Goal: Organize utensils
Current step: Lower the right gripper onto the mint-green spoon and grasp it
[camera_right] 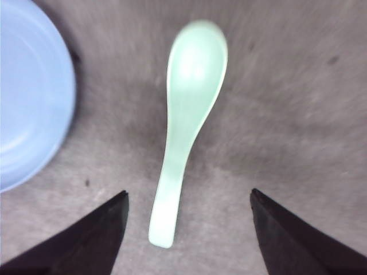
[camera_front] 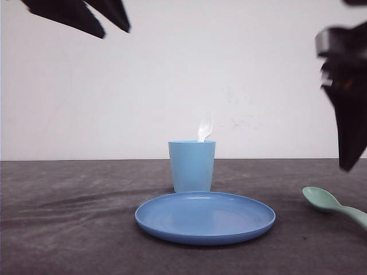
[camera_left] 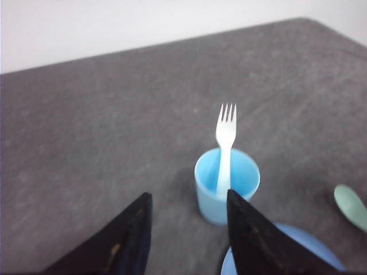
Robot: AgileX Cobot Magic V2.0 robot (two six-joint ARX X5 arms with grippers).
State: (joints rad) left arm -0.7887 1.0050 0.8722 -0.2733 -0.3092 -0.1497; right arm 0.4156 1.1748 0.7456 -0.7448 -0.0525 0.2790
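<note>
Two tools hang over the gray table (camera_front: 69, 229). The right tool (camera_right: 189, 235) is wide open and holds nothing. The green spoon (camera_right: 186, 114) lies flat on the table right under it, its handle end between the two fingers and its bowl pointing away. The blue plate (camera_right: 28, 91) is near the spoon. The left tool (camera_left: 186, 229) is open too, high up. The white fork (camera_left: 225, 143) stands in the blue cup (camera_left: 226, 186), prongs up, a bit ahead of that tool.
</note>
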